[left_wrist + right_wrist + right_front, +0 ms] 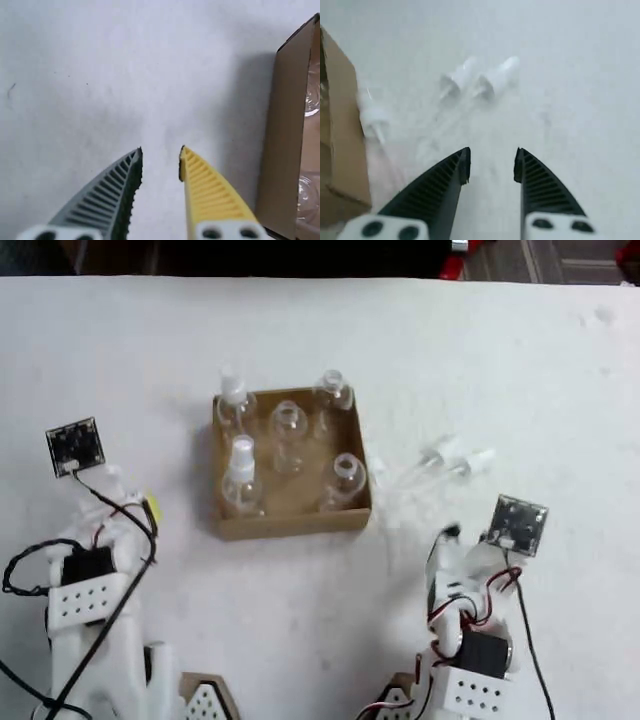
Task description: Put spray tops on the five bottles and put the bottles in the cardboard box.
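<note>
Looking down, the high view lays out the whole count: the cardboard box [290, 523] sits mid-table with five clear bottles standing in it. Two capped bottles [242, 480] stand along its left side and three open-necked bottles [288, 425] fill the rest. The loose spray tops [455, 458] lie on the white table [520, 360] just right of the box. The right wrist view brings those tops closer. Two lie side by side ahead of the right gripper [492, 156], and a third top [372, 117] rests just beside the box wall. That gripper's black fingers are spread with nothing between them, apart from every top. The left wrist view gives the box's outer wall and a glimpse of glass behind it. The left gripper [161, 154] has its grey and yellow fingers parted over bare table, with the box near the yellow finger's side and not touching it.
</note>
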{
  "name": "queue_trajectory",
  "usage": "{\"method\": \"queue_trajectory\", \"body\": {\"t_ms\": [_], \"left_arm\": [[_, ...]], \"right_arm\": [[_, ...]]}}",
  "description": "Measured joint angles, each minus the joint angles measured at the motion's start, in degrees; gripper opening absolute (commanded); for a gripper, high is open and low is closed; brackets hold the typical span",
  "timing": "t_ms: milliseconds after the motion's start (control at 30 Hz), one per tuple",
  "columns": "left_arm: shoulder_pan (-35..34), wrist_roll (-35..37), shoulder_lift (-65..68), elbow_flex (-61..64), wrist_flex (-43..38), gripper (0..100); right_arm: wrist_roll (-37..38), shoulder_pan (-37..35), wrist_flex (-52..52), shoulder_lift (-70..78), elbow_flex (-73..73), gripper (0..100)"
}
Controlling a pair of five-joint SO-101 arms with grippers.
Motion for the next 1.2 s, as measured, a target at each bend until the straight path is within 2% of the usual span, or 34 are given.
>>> {"method": "queue_trajectory", "body": {"t_ms": [167, 400, 567, 667, 833, 1000, 1100, 1200], "left_arm": [[0.0, 0.0, 0.0, 0.0, 0.0, 12], [0.0, 0.0, 0.0, 0.0, 0.0, 12], [0.0, 0.0, 0.0, 0.0, 0.0, 12], [0.0, 0.0, 0.0, 0.0, 0.0, 12], [0.0, 0.0, 0.0, 0.0, 0.0, 12], [0.0, 0.0, 0.0, 0.0, 0.0, 12], [0.0, 0.0, 0.0, 0.0, 0.0, 12], [0.0, 0.0, 0.0, 0.3, 0.0, 12]], "right_arm": [[0.0, 0.4, -9.1, 0.0, 0.0, 13.1], [0.0, 3.3, -11.4, 0.0, -0.6, 13.1], [10.3, 3.7, -7.7, 0.1, -7.9, 13.1], [13.4, -1.6, -2.1, 2.5, -14.0, 13.1], [13.5, -6.9, 2.4, 19.6, -25.9, 13.1], [13.4, -12.1, 12.7, 48.1, -46.8, 12.7], [8.9, -15.1, 17.6, 65.2, -58.3, 11.1], [2.8, -16.1, 18.4, 79.3, -65.9, 3.3]]}}
